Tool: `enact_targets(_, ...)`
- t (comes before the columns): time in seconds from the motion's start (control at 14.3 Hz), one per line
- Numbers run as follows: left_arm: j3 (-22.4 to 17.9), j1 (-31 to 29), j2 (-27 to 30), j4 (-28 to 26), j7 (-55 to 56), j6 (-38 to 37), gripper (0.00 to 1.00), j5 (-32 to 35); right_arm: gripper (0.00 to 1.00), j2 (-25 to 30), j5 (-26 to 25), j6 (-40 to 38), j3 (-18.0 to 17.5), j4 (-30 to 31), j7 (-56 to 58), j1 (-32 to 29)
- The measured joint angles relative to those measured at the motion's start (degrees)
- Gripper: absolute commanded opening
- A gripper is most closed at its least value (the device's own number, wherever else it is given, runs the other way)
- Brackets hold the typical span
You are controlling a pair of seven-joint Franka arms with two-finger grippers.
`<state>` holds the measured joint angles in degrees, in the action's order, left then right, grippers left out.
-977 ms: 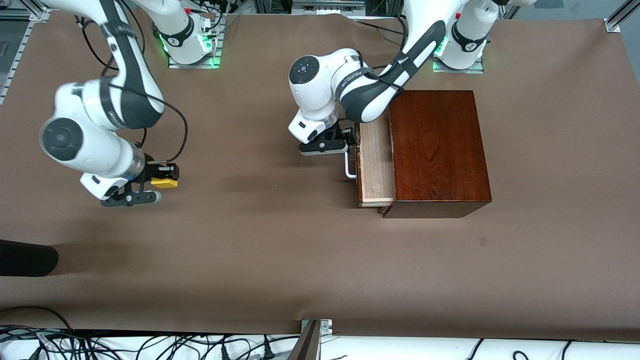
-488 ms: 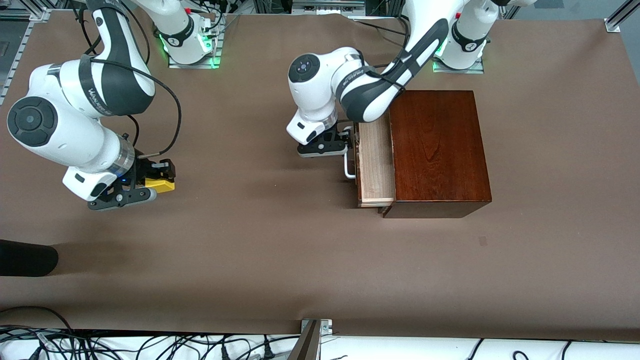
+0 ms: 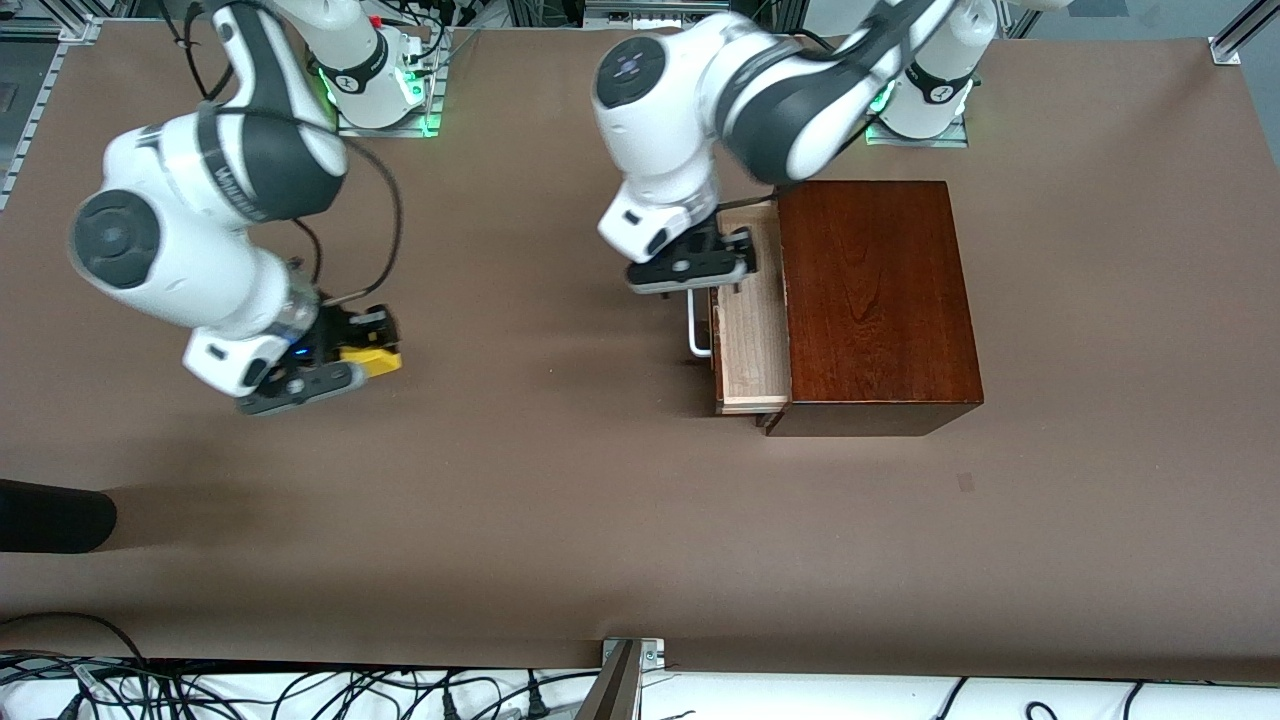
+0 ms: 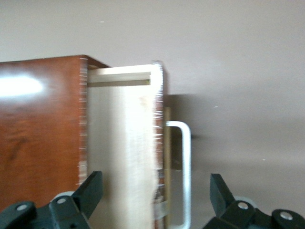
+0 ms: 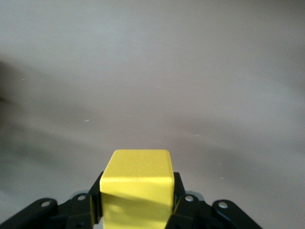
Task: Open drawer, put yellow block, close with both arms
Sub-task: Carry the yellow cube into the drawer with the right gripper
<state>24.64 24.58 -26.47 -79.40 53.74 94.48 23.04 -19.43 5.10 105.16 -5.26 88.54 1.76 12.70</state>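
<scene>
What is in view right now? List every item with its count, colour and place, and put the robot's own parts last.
wooden box: one, glossy mahogany, on the table toward the left arm's end.
drawer: one, pale wood tray with dark front, pulled partly out of the box toward the right arm's end.
handle: one, white U-shaped bar, on the drawer front.
yellow block: one, bright yellow, held off the table toward the right arm's end.
table: one, brown covering.
black object: one, at the view's edge, nearer the camera; cannot tell what it is.
left gripper: one, black, jaws open, over the drawer and free of the handle.
right gripper: one, black, jaws shut on the yellow block.
</scene>
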Motion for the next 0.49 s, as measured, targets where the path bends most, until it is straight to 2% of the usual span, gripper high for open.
enact_targets(0.28,-0.3,-13.1,8.0,0.2,-14.3,-5.9,1.00,-10.2,0.00,-0.2,-0.7,1.5,-8.0,-0.1,0.9,3.2)
enact_targets(0.49,-0.5,-23.4,12.0,0.2,-26.5,-7.9,1.00,-15.0,0.00,-1.5,-4.0,7.0,-9.1,-0.2,1.1,12.7)
